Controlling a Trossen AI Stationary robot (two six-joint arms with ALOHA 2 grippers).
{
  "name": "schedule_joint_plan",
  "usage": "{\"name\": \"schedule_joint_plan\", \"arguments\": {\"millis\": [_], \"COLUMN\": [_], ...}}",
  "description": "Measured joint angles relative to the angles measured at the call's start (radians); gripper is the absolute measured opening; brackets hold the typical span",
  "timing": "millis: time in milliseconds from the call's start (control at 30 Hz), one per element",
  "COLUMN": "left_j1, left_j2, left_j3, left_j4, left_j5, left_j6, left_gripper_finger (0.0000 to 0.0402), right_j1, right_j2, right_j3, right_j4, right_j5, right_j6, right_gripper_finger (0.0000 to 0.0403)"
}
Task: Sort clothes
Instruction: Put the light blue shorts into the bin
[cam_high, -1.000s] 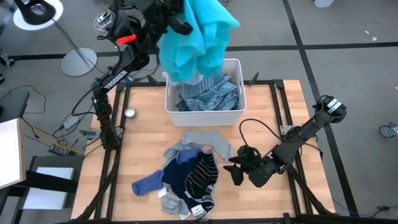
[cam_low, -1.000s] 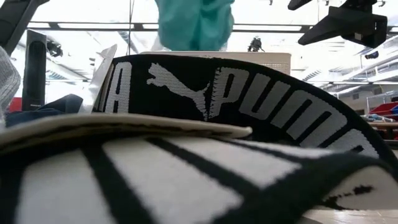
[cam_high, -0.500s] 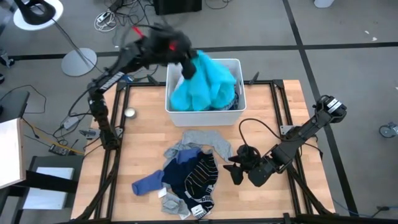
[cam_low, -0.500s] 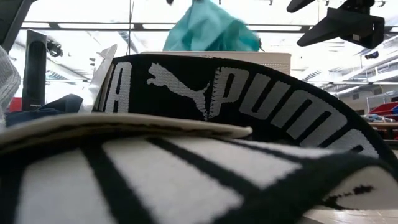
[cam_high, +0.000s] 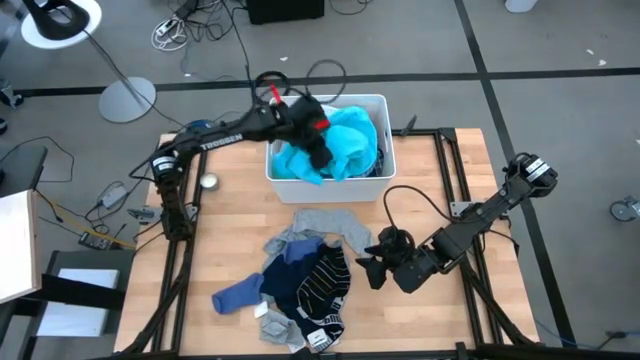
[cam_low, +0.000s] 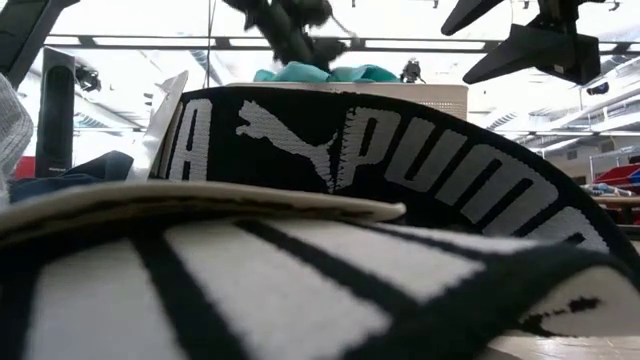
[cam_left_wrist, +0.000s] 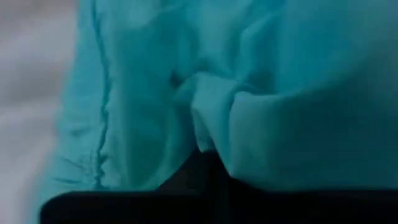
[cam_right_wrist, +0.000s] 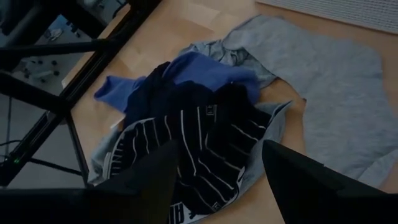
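Observation:
The turquoise top (cam_high: 340, 148) lies bunched in the white bin (cam_high: 283, 183) at the table's far side, over a bit of blue-grey striped shirt (cam_high: 379, 156). My left gripper (cam_high: 318, 150) is down in the bin, shut on the top, which fills the left wrist view (cam_left_wrist: 261, 93). Near the table's front lies a pile: grey t-shirt (cam_high: 335, 224), blue garment (cam_high: 236, 296), dark navy piece (cam_high: 288, 280), and a black-and-white striped piece (cam_high: 326, 284) with a PUMA band (cam_low: 400, 150). My right gripper (cam_high: 374, 270) is open and empty, just right of the pile (cam_right_wrist: 217, 180). My left gripper holds a bunched fold of the turquoise top (cam_left_wrist: 205, 134), coming from above and slanting down from the table's left. The gripper's own body hides the pinch. The top rests in the bin and spills over the striped shirt beneath it.
A small round metal piece (cam_high: 208, 181) lies on the table left of the bin. Black frame rails (cam_high: 448, 170) run along the table's sides. Bare wood lies between the bin and the pile and at the table's right.
My left gripper has come down from high above the bin into it, carrying the turquoise top. The top hung free below the gripper before and now lies heaped in the bin. The pile has stayed where it was.

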Motion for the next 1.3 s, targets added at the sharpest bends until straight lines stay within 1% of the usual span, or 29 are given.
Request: {"name": "schedule_joint_plan", "arguments": {"millis": [133, 267, 367, 433, 867, 1300], "left_j1": [0.001, 0.002, 0.003, 0.004, 0.003, 0.001], "left_j2": [0.029, 0.030, 0.030, 0.029, 0.021, 0.021], "left_j3": [-0.096, -0.174, -0.187, -0.187, -0.172, -0.172], "left_j4": [0.013, 0.048, 0.038, 0.026, -0.035, -0.040], "left_j5": [0.001, 0.011, 0.006, -0.007, -0.023, -0.020], "left_j6": [-0.010, -0.005, -0.004, -0.010, -0.025, -0.028], "left_gripper_finger": [0.0091, 0.0136, 0.0160, 0.0169, 0.0172, 0.0172], "right_j1": [-0.011, -0.016, -0.019, -0.022, -0.033, -0.033], "right_j2": [0.000, 0.000, 0.000, 0.000, 0.000, 0.000], "right_j3": [0.000, 0.000, 0.000, 0.000, 0.000, 0.000], "right_j4": [-0.001, 0.000, 0.001, 0.002, 0.003, 0.003], "right_j5": [0.000, 0.000, 0.000, 0.000, 0.000, -0.007], "right_j6": [0.013, 0.024, 0.032, 0.040, 0.055, 0.049], "right_gripper_finger": [0.0235, 0.0235, 0.0235, 0.0235, 0.0235, 0.0235]}}
